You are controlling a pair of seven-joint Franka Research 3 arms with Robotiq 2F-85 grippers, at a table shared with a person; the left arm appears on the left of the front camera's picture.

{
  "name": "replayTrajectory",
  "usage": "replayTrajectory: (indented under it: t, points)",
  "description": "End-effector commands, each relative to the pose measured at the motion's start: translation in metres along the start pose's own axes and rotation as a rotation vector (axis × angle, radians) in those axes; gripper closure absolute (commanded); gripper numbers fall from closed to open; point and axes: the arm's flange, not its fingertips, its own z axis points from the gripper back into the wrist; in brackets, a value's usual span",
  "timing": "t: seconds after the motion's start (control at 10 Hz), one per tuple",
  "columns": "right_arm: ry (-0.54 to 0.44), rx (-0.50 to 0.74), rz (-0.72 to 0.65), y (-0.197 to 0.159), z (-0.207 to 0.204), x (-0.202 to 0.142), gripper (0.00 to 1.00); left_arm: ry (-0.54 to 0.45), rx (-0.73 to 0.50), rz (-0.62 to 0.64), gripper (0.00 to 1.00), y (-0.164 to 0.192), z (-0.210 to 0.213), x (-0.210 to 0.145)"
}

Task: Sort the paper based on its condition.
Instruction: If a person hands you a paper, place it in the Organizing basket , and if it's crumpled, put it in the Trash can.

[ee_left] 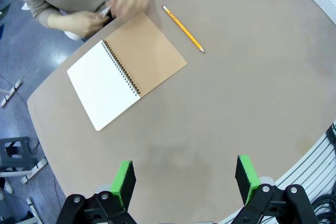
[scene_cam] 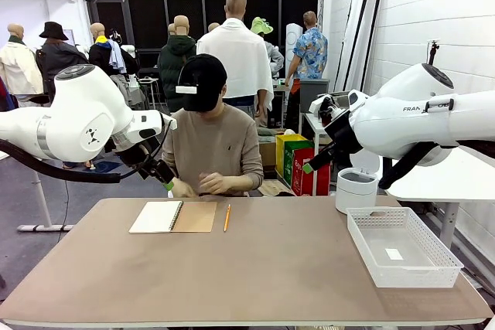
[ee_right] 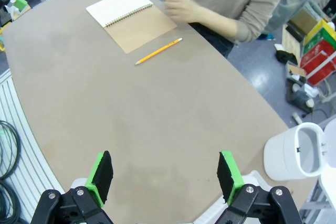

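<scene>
Plainly spread and empty, the left tool (ee_left: 185,174) hangs above the desk (ee_left: 236,103); the right tool (ee_right: 164,170) likewise, fingers wide, touching nothing. Farther off the notebook (ee_left: 155,56) lies open, white page (ee_left: 102,85) up, pencil (ee_left: 182,28) beside it, a person's hands (ee_left: 126,1) at its far edge.

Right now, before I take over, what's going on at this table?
Nothing is being sorted yet. The person's hands are busy at the far edge, just behind the open notebook and the pencil beside it. The robot's left hand and right hand both hover open above the table, holding nothing. The white basket sits on the robot's right.
</scene>
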Motion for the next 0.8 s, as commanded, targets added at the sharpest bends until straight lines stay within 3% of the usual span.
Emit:
replayTrajectory:
  t: [0.0,0.7]
  points:
    - [0.001,0.003,-0.002,-0.0004,0.0,-0.0001,0.0,0.0,0.009,-0.007,0.0,0.0013,0.001,-0.0003]
    - [0.001,0.003,-0.002,-0.0004,0.0,-0.0001,0.0,0.0,0.009,-0.007,0.0,0.0013,0.001,-0.0003]
